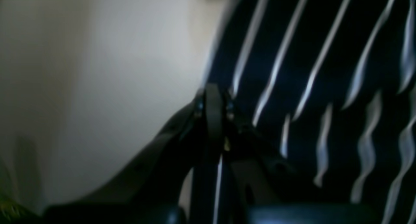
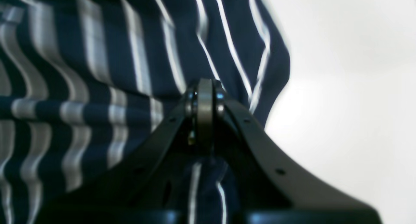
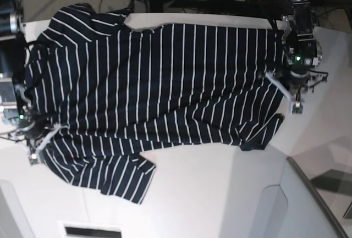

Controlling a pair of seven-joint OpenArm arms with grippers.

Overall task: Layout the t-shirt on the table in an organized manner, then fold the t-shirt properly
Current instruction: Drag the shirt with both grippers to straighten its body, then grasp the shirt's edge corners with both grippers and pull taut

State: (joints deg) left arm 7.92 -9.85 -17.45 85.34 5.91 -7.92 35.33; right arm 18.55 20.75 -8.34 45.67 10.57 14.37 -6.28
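Currently, t-shirt lying spread across the desk, both arms' jaws pinching t-shirt edges at opposite ends.

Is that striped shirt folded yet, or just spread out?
Spread out. The t-shirt lies open across the table, stripes running full width, one sleeve sticking out.
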